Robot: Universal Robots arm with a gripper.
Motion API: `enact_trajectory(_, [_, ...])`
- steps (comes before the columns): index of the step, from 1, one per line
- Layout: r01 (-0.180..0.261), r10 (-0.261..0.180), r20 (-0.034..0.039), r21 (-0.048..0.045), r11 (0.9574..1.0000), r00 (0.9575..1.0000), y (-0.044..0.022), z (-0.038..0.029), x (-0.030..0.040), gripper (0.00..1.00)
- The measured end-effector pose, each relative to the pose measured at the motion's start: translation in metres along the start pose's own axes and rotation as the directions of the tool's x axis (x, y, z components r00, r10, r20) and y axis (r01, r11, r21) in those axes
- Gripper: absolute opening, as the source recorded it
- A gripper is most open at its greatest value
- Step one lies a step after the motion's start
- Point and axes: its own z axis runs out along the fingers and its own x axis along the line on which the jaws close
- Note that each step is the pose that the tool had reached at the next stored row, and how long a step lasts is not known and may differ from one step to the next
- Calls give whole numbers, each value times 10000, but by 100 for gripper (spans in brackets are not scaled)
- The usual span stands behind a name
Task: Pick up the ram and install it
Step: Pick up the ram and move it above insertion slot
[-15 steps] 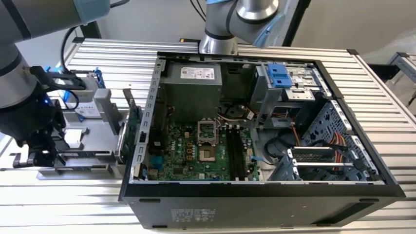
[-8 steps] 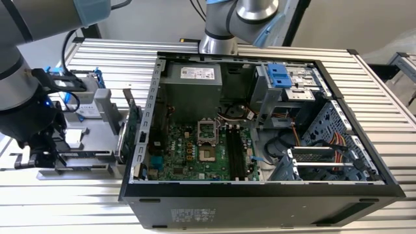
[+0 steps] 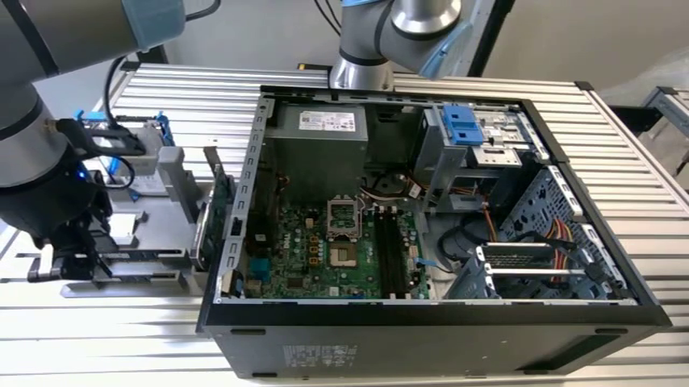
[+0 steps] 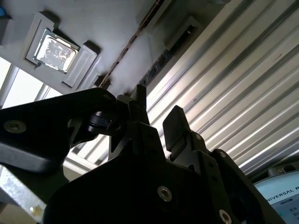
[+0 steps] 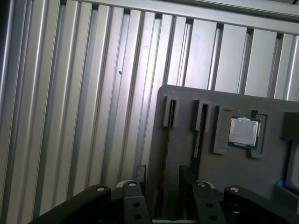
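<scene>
Pincer (image 5: pixel 163 176) fingers apart, low over grey parts tray (image 5: pixel 233 186) on ribbed tabletop (image 5: pixel 70 116) | ram (image 5: pixel 164 158) on edge in a tray slot, running between the two fingers; contact not discernible | processor chip (image 5: pixel 243 130) in a nearby tray recess | open computer case (image 3: pixel 431 201) toward the exterior view's right of the tray
</scene>
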Motion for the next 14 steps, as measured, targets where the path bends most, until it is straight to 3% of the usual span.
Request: enact_trajectory(14, [-126, 126, 4, 6, 9999, 9999, -5, 127, 2, 100])
